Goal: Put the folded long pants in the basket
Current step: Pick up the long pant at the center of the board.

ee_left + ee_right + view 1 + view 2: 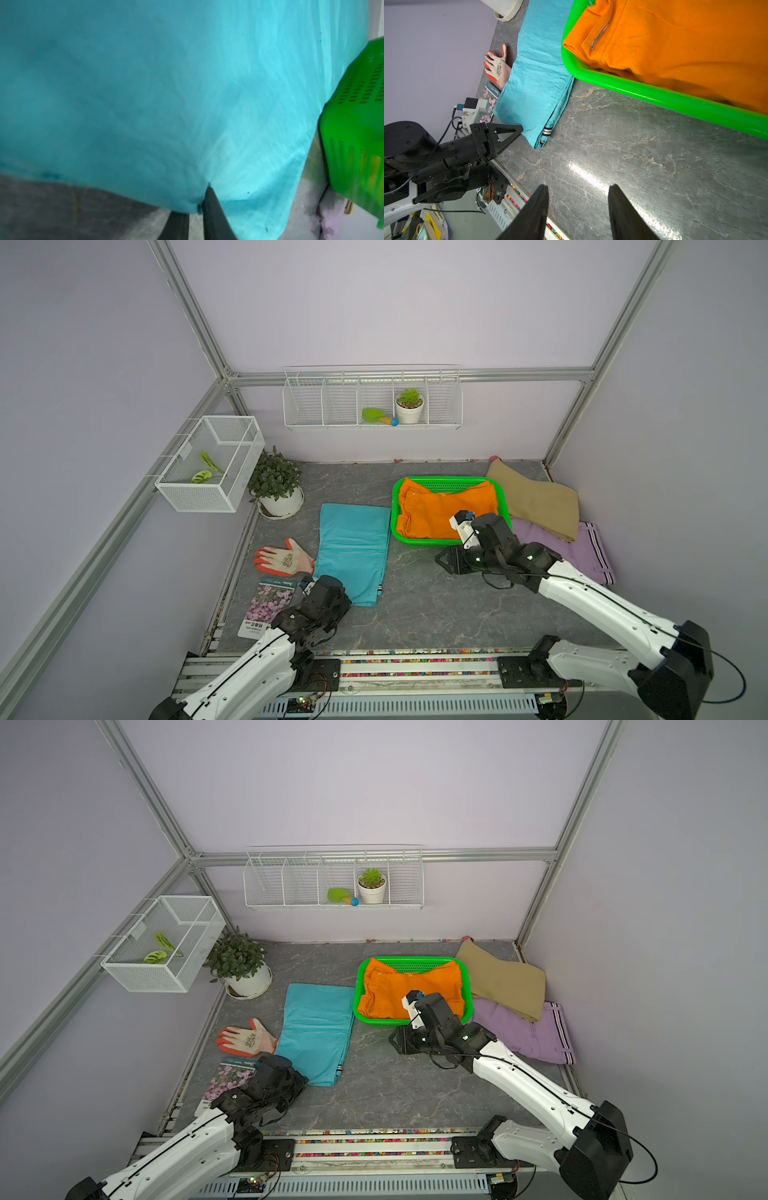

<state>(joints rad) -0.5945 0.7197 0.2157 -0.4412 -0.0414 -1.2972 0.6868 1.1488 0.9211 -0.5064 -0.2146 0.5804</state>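
Note:
Teal-blue folded pants (353, 547) (318, 1027) lie flat left of the green basket (393, 510) (356, 994), which holds orange pants (440, 506) (411, 986). My left gripper (197, 199) is shut on the near edge of the teal pants (187, 83), one finger above the cloth and one below; the right wrist view shows that same left gripper (520, 131) at the hem. The right gripper (578, 186) (446, 562) hangs open and empty over bare table just in front of the basket (654, 97). Tan pants (536, 497) overlap lilac pants (582, 551) right of the basket.
An orange-fingered glove (282, 558) and a seed packet (268, 605) lie left of the teal pants. A potted plant (276, 485) stands at the back left. A white mesh box (212, 464) and a wire rack (372, 406) hang on the walls.

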